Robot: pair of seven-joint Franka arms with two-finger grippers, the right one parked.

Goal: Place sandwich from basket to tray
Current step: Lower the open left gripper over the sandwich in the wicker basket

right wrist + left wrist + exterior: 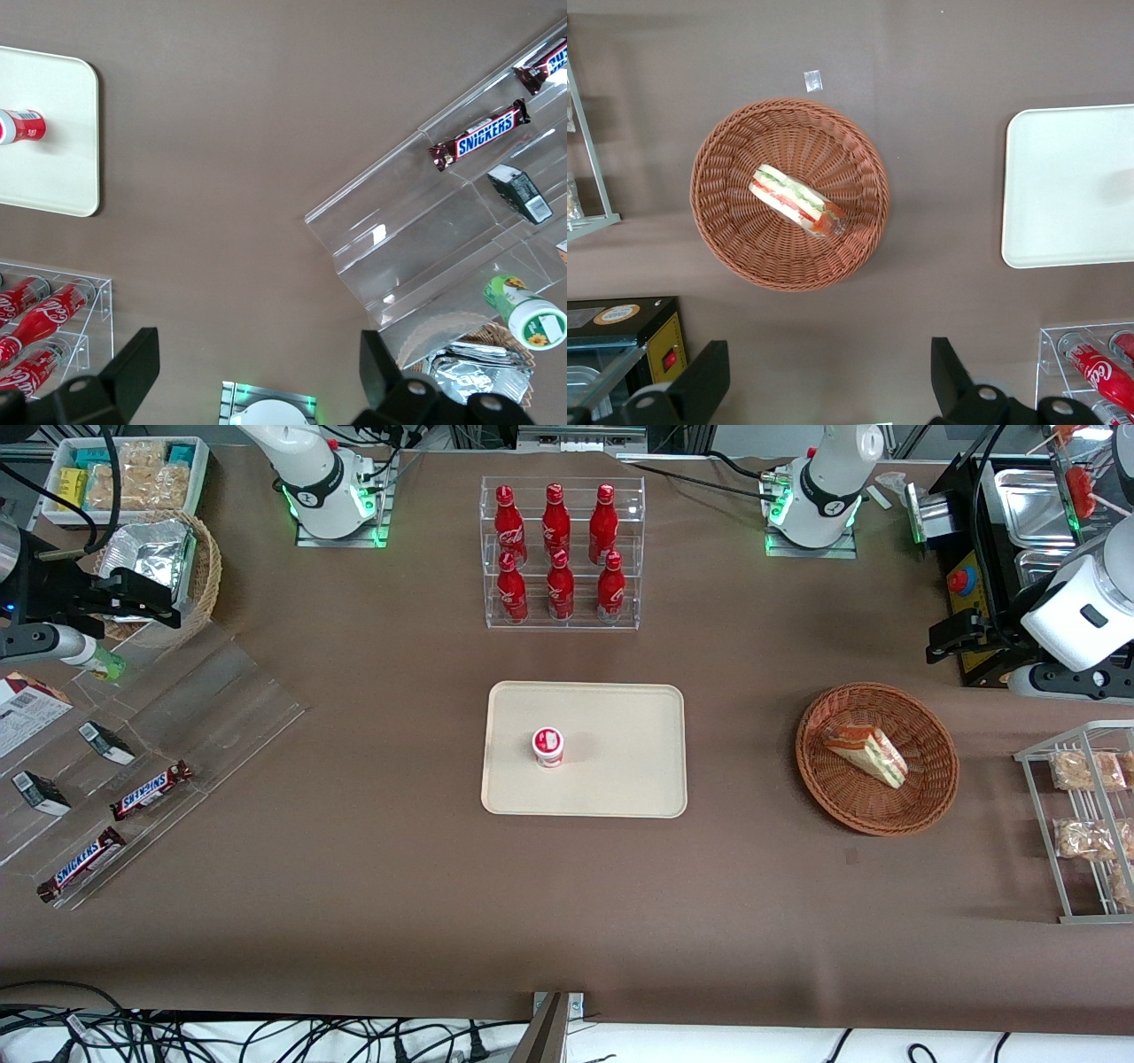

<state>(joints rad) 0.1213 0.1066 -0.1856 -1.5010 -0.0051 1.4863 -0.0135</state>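
Observation:
The sandwich point(864, 751), a wrapped wedge with white bread and red and green filling, lies in the round reddish-brown basket point(877, 824) toward the working arm's end of the table. Both show in the left wrist view, sandwich point(796, 199) in basket point(744, 257). The cream-beige tray point(620, 779) lies mid-table; part of it shows in the wrist view point(1072, 177). My left gripper point(952, 642) hangs high above the table, farther from the front camera than the basket. It is open and empty point(828, 354), with bare tablecloth between the fingers.
A small red-and-white cup point(548, 747) stands on the tray. A clear rack of red bottles point(562, 553) stands farther back. A wire rack of snack packets point(1081, 824) sits beside the basket. Metal trays point(1032, 509), a Snickers stand point(133, 779) and a tan basket point(205, 571) flank the table.

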